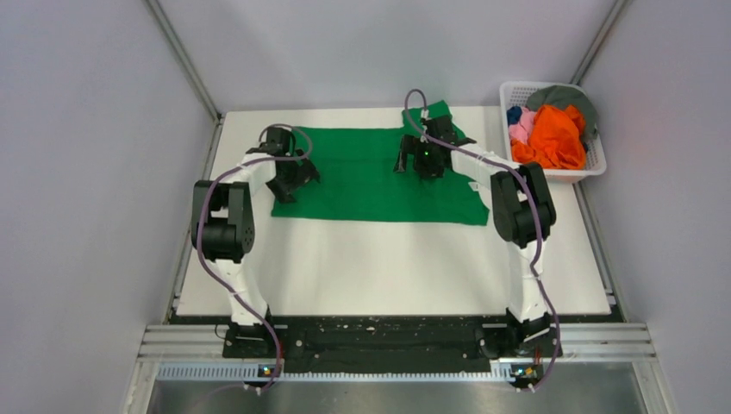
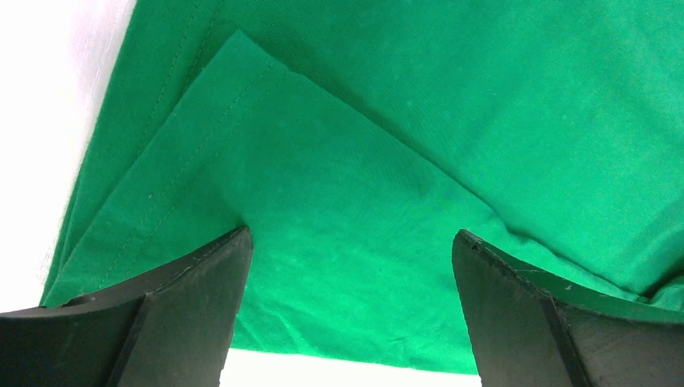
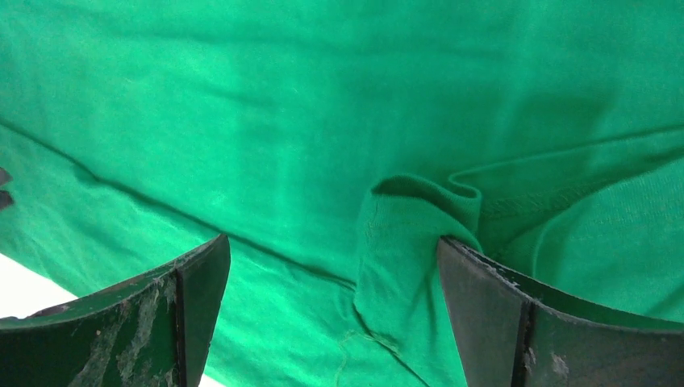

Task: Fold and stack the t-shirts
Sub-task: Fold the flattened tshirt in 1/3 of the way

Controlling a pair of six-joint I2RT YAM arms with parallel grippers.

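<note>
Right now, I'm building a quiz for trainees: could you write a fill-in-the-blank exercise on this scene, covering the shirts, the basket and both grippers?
1. The left gripper and the right gripper are both over the bright green cloth t-shirt, jaws ____.
2. The white plastic lattice basket stands on the robot's ____ side.
3. The biggest crumpled cloth t-shirt showing in that basket is ____.

Missing words: open; right; orange.

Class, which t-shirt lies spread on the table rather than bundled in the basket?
The green t-shirt; the orange shirt and pink shirt sit crumpled in the white basket.
</note>
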